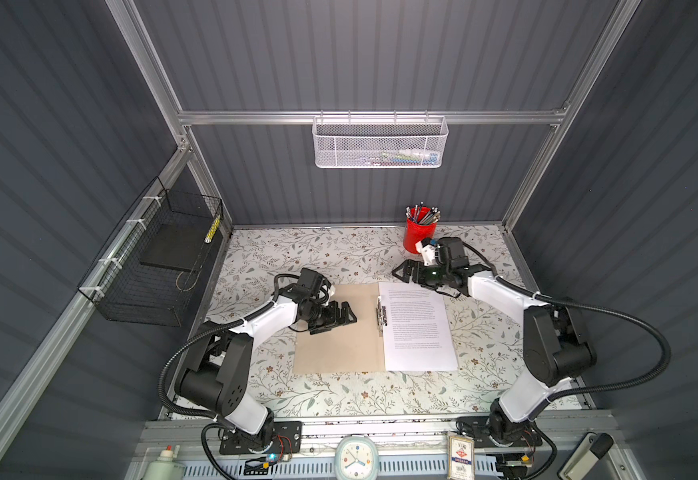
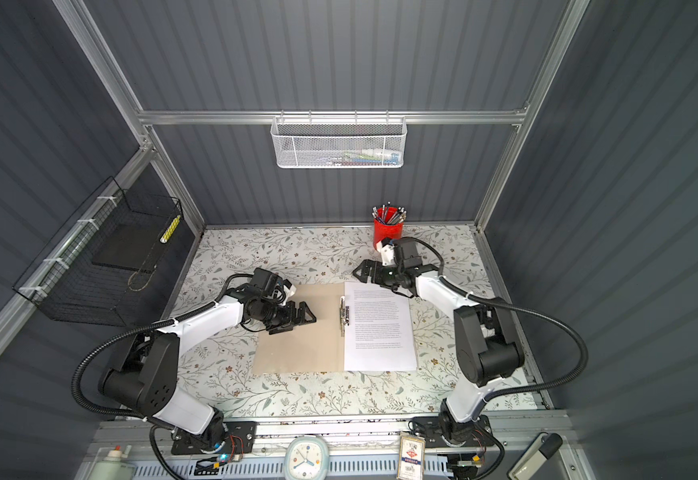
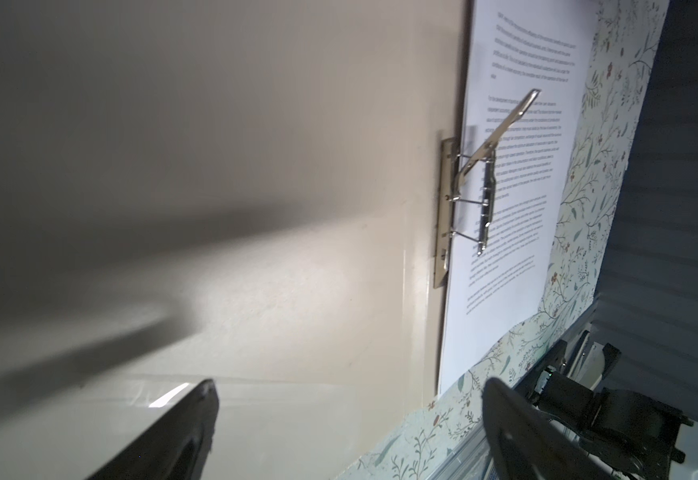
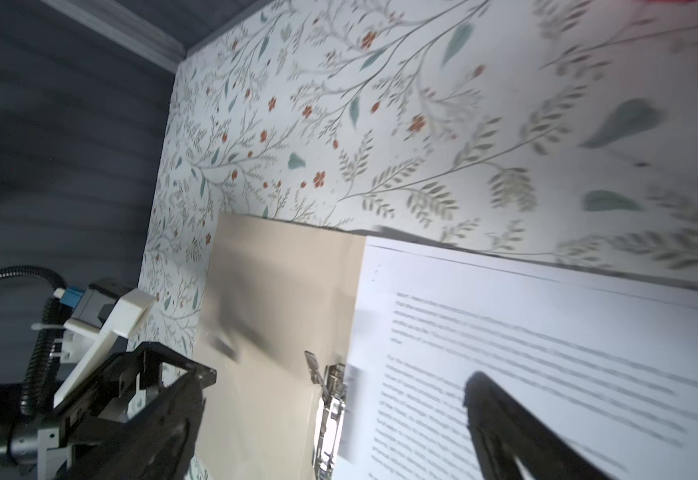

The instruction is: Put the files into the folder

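two robot arms work over a table (image 1: 297,257) covered in a pale floral print, seen from above in both top views. the folder (image 1: 335,336), plain tan card, lies open and flat near the middle of the table. the files (image 1: 418,328), white sheets printed with blocks of small black text, lie stacked on the folder's right half, with their left edge against the spine. a metal clip (image 1: 380,316) sits along that spine, partly over the edge of the sheets. in the left wrist view its lever (image 3: 505,128) tilts up and away from the paper. whether the clip presses on the sheets cannot be told.

the left gripper (image 1: 341,319) hovers over the bare left half of the folder and points toward the clip. its jaws are spread wide with nothing between them. the right gripper (image 1: 402,272) hangs above the table just beyond the folder's far edge, near the far end of the spine. its jaws are also spread wide and hold nothing. in the right wrist view the clip and the printed sheets show between its two dark fingers (image 4: 505,424).

a red cup (image 1: 420,235) full of pens stands at the back of the table, just beside the right arm's wrist.
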### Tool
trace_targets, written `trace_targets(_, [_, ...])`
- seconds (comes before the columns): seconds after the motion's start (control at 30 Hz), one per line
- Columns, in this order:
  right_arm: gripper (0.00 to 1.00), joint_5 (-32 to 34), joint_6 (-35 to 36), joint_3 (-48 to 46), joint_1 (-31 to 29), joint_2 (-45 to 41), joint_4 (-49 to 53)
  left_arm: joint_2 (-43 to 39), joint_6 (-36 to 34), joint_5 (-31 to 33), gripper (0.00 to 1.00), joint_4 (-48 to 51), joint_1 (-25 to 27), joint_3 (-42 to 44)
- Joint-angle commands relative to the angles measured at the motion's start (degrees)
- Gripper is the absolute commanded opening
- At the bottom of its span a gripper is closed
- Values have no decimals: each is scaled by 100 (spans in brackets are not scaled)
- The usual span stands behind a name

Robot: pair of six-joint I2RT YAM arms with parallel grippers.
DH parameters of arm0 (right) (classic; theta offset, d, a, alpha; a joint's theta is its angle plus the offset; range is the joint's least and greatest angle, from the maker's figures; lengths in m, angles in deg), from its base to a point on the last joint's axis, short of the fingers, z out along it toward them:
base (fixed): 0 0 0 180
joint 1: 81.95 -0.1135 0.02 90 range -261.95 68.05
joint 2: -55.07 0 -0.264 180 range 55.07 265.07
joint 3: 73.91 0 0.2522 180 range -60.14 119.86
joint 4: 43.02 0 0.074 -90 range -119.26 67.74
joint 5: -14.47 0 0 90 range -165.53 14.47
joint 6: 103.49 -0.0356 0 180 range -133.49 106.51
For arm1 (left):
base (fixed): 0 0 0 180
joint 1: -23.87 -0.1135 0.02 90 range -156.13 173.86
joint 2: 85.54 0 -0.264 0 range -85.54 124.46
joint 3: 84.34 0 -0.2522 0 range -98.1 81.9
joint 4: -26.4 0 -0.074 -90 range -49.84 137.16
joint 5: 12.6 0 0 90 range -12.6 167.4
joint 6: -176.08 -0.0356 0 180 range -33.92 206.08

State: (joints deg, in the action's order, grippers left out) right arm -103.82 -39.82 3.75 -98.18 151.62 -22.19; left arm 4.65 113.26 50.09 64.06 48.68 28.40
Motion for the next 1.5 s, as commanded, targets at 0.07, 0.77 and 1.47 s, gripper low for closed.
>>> trace_targets(0.07, [99,1159,-56,-623,861,-413,757,367,-11,-179,99,-117,309,-492])
trace_targets(0.77, [44,1080,251,-1425,946,-431,799,874,-45,-77,91,-95,1742,-1459])
trace_targets(1.47, [62,965,84,-970,952,146,1054,2248,56,-42,89,-142,2497,-1724])
